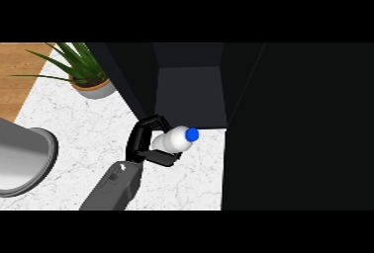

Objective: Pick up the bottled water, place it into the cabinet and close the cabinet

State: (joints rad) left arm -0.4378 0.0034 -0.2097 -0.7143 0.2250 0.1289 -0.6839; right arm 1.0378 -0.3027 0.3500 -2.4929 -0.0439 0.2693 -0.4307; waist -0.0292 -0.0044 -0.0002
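Clamping round the bottled water (172, 140) is the left hand (139, 142), black fingers arched over the top of the bottle and the thumb tucked in beneath it, so the grip is closed on the bottle's white body. The bottle lies tilted in that grasp, its blue cap (192, 134) poking out on the far side of the hand, away from the wrist. Whether the bottle is clear of the worktop (80, 128) or resting on it, I cannot tell. Behind the hand, the grey forearm (113, 190) runs back to the lower edge of the view.

Just beyond the fingertips and the cap, there is the cabinet (191, 94), its dark opening facing the hand, and the bottle sits at the front lip of that opening, not inside it. Past the cap side of the hand stands a tall dark panel (300, 128), filling that whole flank of the view; whether it is the cabinet's door I cannot tell.

On the other side, well off the back of the hand, a large grey round vessel (25, 158) sits on the white marbled worktop. Further out, ahead of the hand and off to that same side, a potted plant (89, 81) with long green leaves stands near the worktop's edge, beside a strip of wooden surface (18, 66)
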